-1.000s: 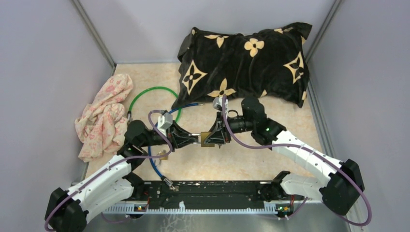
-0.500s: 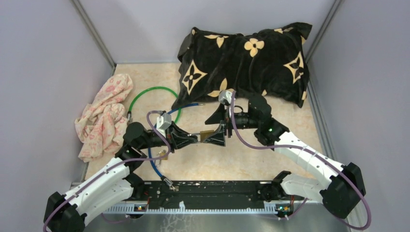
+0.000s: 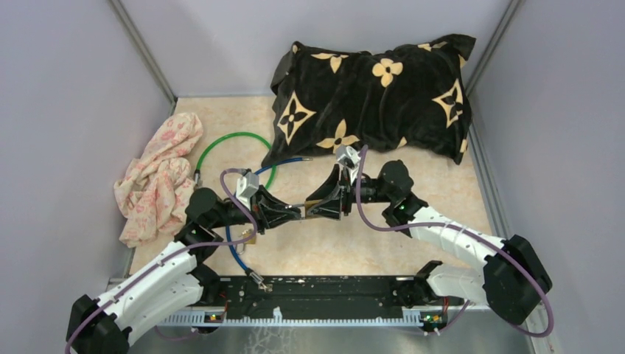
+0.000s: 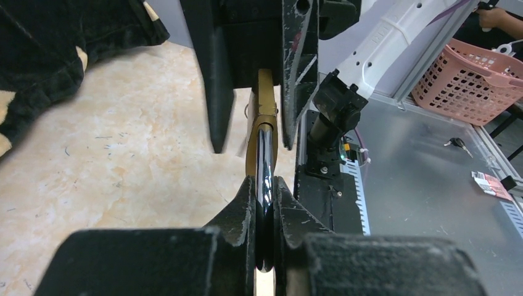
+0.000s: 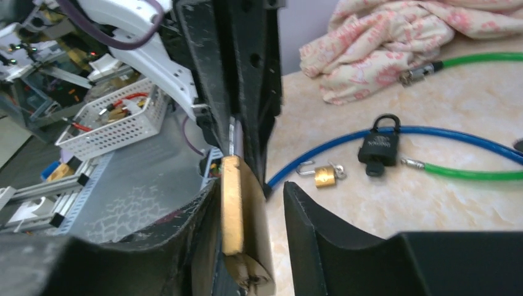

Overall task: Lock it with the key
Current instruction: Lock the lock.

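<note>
Where the table (image 3: 354,251) begins at the far left, loose things: a crumpled cloth (image 3: 158,184) and a green cable (image 3: 234,137). Nearer the arms, a black padlock (image 5: 378,147) and a small brass padlock (image 5: 325,175) lie well apart from the one being held.
Left gripper (image 3: 297,214): fingers closed tight on the chrome shackle (image 4: 264,154), pinching it flat between the tips.
Padlock (image 3: 318,209): brass, held up off the table between the two grippers, with the shackle end toward the left arm and the body toward the right.
Right gripper (image 5: 253,209): fingers narrowly parted around the brass body. The body lies against one finger with a clear gap to the other, so this is no grip.
Key: I cannot pick it out for certain. The dark spot at the body's lower end in the right wrist view may be the keyway or a key stub, but it is too blurred to say.
Step in hand: steadying the lock in the air, I'd judge — the right fingers are placed around the body but not yet clamped.
Next move calls for: the right fingers to close squarely on the body so the shackle can be pressed home, then a fine grasp on the key and a turn — alignment counts for more than force here.
</note>
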Robot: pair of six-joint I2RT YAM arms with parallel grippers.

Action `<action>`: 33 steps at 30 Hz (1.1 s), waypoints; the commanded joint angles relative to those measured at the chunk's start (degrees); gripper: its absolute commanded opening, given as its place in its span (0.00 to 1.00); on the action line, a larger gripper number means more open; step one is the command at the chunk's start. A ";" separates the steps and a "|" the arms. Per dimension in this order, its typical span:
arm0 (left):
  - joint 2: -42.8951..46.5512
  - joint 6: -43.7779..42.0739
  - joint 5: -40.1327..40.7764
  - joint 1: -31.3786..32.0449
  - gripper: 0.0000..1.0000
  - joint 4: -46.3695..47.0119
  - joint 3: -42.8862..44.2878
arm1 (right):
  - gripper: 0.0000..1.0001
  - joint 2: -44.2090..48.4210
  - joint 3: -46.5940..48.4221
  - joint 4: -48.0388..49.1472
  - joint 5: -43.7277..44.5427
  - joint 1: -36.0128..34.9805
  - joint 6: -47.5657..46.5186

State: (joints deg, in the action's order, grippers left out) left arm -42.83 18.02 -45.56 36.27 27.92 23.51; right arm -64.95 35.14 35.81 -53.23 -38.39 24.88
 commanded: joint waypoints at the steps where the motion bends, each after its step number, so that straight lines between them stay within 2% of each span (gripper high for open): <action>1: 0.55 1.48 -0.31 0.31 0.00 7.94 0.90 | 0.38 0.16 0.04 8.63 1.01 -2.54 1.27; 2: 0.43 1.62 -0.22 0.29 0.00 8.12 0.92 | 0.39 0.05 -0.10 8.60 0.95 -2.58 1.46; 3: 0.46 1.70 -0.15 0.36 0.00 8.19 0.93 | 0.43 0.05 -0.26 8.20 0.87 -2.57 1.41; 5: 0.52 1.90 -0.08 0.37 0.00 8.20 0.84 | 0.66 0.23 -0.45 7.05 1.00 -2.57 1.10; 6: 0.55 1.93 -0.13 0.30 0.00 8.28 0.85 | 0.71 0.41 -0.50 6.08 1.13 -2.52 0.62; 9: 0.62 1.85 -0.11 0.29 0.00 8.55 0.75 | 0.73 1.82 -1.20 3.71 2.46 -2.44 -1.08; 12: 0.58 1.97 -0.31 0.30 0.00 8.64 0.75 | 0.67 2.53 -1.68 2.13 3.38 -2.39 -1.72; 14: 0.47 2.02 -0.61 0.30 0.00 8.72 0.75 | 0.58 2.36 -1.94 2.90 3.40 -2.39 -1.09; 16: 0.22 2.10 -0.66 0.30 0.00 8.81 0.75 | 0.38 2.29 -2.04 5.09 3.31 -2.39 0.41; 18: 0.07 2.42 -0.73 0.36 0.00 8.89 0.75 | 0.03 2.32 -1.73 6.17 3.69 -2.39 1.23; 19: 0.01 2.53 -0.63 0.38 0.00 8.90 0.75 | 0.00 2.47 -1.53 6.18 4.29 -2.39 1.36; 23: 0.33 2.88 0.97 0.37 0.01 7.98 0.26 | 0.00 3.63 -1.62 7.24 5.64 -1.88 2.27; 26: 1.11 2.62 2.36 -0.06 0.29 6.24 -0.52 | 0.00 4.86 -2.27 10.97 4.89 0.57 5.50; 28: 1.77 2.24 1.89 -0.87 0.39 4.76 -0.71 | 0.00 5.55 -2.85 13.90 3.61 2.31 7.84; 30: 2.39 2.19 1.71 -2.23 0.45 2.09 -0.39 | 0.00 6.06 -2.61 14.08 2.77 2.95 8.14; 33: 2.99 2.34 1.10 -3.71 0.44 -0.56 0.04 | 0.00 6.16 -1.48 12.63 1.08 2.97 7.25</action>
State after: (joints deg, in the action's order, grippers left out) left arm -41.19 20.21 -43.53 34.11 29.52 23.24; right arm -61.56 30.68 40.80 -51.27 -36.23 30.81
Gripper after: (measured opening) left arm 0.453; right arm 0.207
